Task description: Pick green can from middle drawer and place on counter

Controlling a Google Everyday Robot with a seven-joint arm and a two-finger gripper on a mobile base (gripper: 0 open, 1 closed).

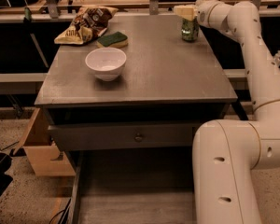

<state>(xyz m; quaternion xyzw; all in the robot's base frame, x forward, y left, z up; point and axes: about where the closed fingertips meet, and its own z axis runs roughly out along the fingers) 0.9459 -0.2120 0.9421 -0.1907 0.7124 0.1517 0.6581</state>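
Observation:
The green can (190, 30) stands upright at the far right of the grey counter (154, 73), near its back edge. My gripper (185, 12) is right over the can's top and hides it; I cannot tell whether it still grips the can. The white arm (252, 55) reaches in from the right side. The middle drawer (135, 204) is pulled open at the bottom of the view, and its flat grey bottom panel shows nothing on it.
A white bowl (106, 63) stands on the counter's left half. A green sponge (112, 39) and a crumpled chip bag (85, 23) lie at the back left. A closed drawer front with a round knob (139, 136) sits below the counter edge. The arm's base (228, 171) is at the lower right.

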